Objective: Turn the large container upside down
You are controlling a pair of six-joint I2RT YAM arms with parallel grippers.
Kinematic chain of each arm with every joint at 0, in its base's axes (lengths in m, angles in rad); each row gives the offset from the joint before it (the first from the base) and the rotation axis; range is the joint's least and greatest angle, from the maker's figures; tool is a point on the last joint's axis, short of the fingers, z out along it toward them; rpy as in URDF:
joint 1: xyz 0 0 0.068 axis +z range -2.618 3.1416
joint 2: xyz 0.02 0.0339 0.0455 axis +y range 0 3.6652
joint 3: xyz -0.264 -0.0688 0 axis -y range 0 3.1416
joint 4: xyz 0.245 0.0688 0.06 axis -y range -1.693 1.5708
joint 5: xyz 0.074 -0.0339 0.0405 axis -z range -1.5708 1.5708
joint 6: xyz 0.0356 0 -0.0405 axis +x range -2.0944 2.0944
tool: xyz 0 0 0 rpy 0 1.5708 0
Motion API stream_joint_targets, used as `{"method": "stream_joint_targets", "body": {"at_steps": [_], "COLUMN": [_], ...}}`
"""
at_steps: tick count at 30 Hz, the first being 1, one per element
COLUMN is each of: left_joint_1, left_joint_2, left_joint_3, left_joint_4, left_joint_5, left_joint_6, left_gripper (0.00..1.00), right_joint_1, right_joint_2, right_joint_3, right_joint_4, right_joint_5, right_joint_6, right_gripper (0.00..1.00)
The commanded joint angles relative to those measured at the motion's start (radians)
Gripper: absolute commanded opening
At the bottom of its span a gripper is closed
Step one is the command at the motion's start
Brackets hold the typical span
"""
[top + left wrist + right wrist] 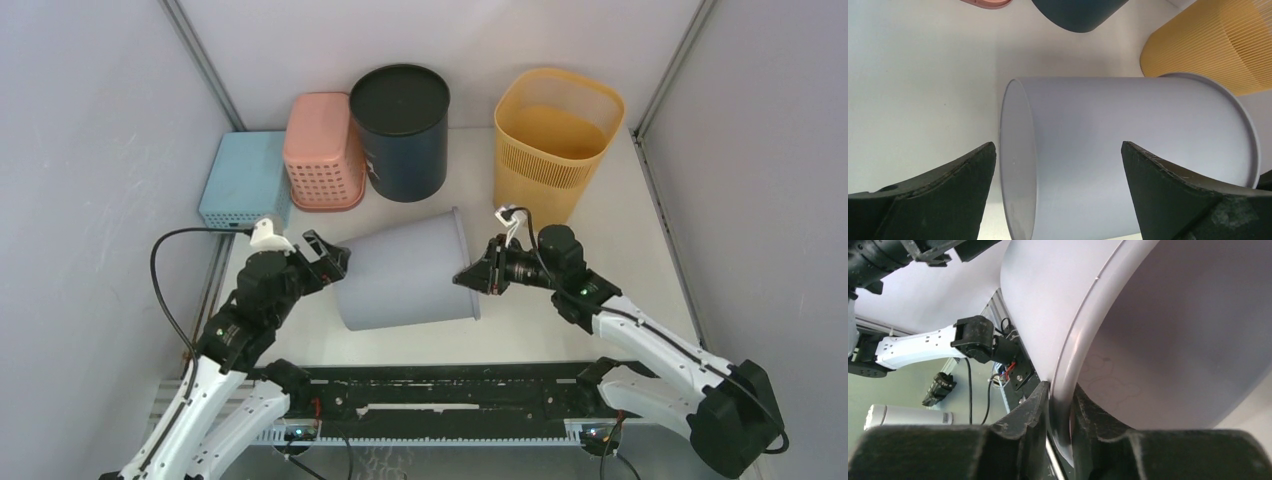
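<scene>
The large container is a pale grey plastic bin (405,272) lying on its side in the middle of the table, its flat bottom to the left and its open rim to the right. My right gripper (466,277) is shut on the bin's rim (1083,355), one finger inside and one outside. My left gripper (338,262) is open at the bin's bottom end; in the left wrist view its two dark fingers (963,175) stand wide apart on either side of the bin's base edge (1018,165), not touching it.
At the back stand a blue box (243,180), a pink perforated basket (323,150), a dark navy cylinder (401,130) and a yellow mesh bin (553,140). A black rail (440,400) runs along the near edge.
</scene>
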Motion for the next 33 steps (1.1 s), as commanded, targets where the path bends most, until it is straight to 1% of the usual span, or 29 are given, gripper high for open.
{"method": "stream_joint_targets", "body": {"at_steps": [1,3,5,11,15,16,18,20,22,23,24,26,29,31,33], "left_joint_1": [0.005,0.005,0.004,0.005,0.004,0.004,0.003,0.006,0.011,0.014,0.022,0.036,0.038,0.038,0.038], "left_joint_2": [0.032,0.053,0.078,0.126,0.143,0.144,0.137,0.114,0.079,0.058,0.05,0.038,0.04,0.039,0.029], "left_joint_3": [-0.022,-0.036,-0.045,-0.089,-0.117,-0.123,-0.119,-0.077,0.003,0.055,0.118,0.239,0.393,0.466,0.517], "left_joint_4": [0.086,0.111,0.131,0.189,0.225,0.234,0.237,0.199,0.133,0.108,0.051,-0.003,-0.077,-0.116,-0.145], "left_joint_5": [0.028,0.039,0.041,0.057,0.087,0.096,0.095,0.062,0.018,0.006,-0.009,-0.016,-0.039,-0.056,-0.067], "left_joint_6": [0.012,-0.015,-0.015,-0.024,-0.036,-0.036,-0.032,-0.012,0.002,0.035,0.046,0.065,0.096,0.108,0.11], "left_gripper": [1.0,1.0,1.0,1.0,1.0,1.0,1.0,1.0,1.0,1.0,1.0,1.0,1.0,1.0,1.0], "right_joint_1": [0.059,0.074,0.083,0.122,0.142,0.146,0.151,0.149,0.14,0.135,0.13,0.12,0.109,0.106,0.117], "right_joint_2": [-0.047,-0.041,-0.016,0.145,0.261,0.286,0.333,0.377,0.413,0.429,0.446,0.497,0.599,0.688,0.764], "right_joint_3": [-0.029,-0.039,-0.05,-0.064,-0.064,-0.064,-0.063,-0.057,-0.043,-0.035,-0.025,0.006,0.075,0.138,0.214], "right_joint_4": [-0.01,0.025,0.087,0.314,0.527,0.576,0.695,0.792,0.855,0.892,0.934,1.034,1.266,1.407,1.417], "right_joint_5": [0.055,0.039,0.011,-0.057,-0.12,-0.133,-0.162,-0.176,-0.174,-0.171,-0.171,-0.164,-0.143,-0.101,-0.066], "right_joint_6": [0.058,0.075,0.106,0.212,0.327,0.357,0.427,0.495,0.557,0.588,0.624,0.703,0.862,0.977,1.002], "right_gripper": [0.35,0.43,0.47,0.5,0.5,0.46,0.28,0.11,0.0,0.0,0.0,0.0,0.0,0.0,0.0]}}
